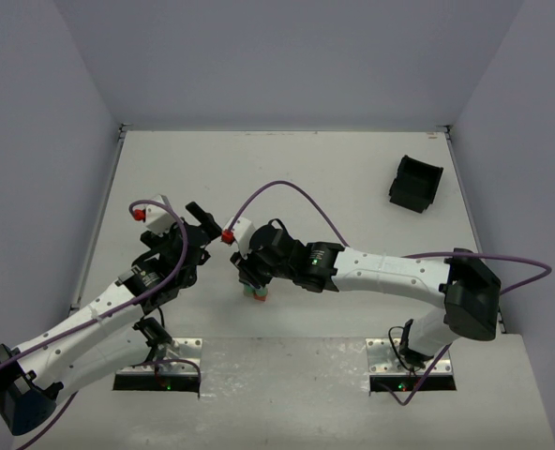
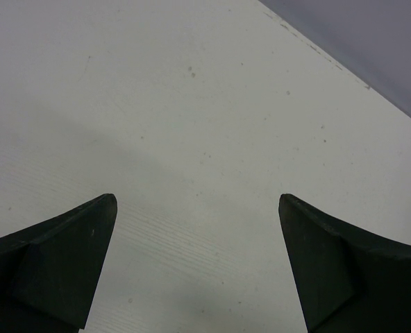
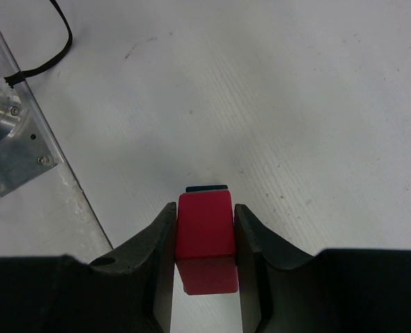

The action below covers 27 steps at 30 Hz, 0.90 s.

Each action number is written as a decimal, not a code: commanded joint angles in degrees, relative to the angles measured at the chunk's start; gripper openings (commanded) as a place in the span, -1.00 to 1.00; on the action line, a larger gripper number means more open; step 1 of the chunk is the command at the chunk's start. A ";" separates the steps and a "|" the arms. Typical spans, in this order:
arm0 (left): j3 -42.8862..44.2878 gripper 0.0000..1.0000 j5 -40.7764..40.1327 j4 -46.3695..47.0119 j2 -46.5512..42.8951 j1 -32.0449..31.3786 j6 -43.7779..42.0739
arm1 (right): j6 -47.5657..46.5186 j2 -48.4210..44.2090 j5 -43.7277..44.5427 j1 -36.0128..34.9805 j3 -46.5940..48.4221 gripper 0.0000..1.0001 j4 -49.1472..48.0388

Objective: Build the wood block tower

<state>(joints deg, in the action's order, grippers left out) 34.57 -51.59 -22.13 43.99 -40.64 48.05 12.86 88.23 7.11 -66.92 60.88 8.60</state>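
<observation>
The tower (image 1: 256, 294) stands near the table's front middle, mostly hidden under my right gripper (image 1: 250, 278); only a green block and a red base show. In the right wrist view my right gripper (image 3: 204, 223) is shut on a magenta-pink block (image 3: 205, 232), the uppermost one. A thin dark blue edge (image 3: 207, 188) of the block below shows just beyond it. My left gripper (image 1: 202, 221) is left of the tower and apart from it. In the left wrist view it (image 2: 198, 208) is open and empty over bare table.
A black plastic bin (image 1: 415, 183) lies at the back right. The arms' metal base plates (image 1: 157, 375) sit at the near edge, and one (image 3: 11, 139) shows with a black cable in the right wrist view. Walls close the table's left, back and right sides.
</observation>
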 commanded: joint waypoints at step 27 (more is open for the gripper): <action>0.06 1.00 0.18 1.48 -1.10 -0.40 -0.59 | 0.94 -1.13 0.88 -0.41 -0.33 -0.26 -3.70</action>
<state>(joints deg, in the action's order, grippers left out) 34.57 -51.42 -22.13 43.48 -40.64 48.05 13.15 88.23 7.44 -66.92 60.74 8.49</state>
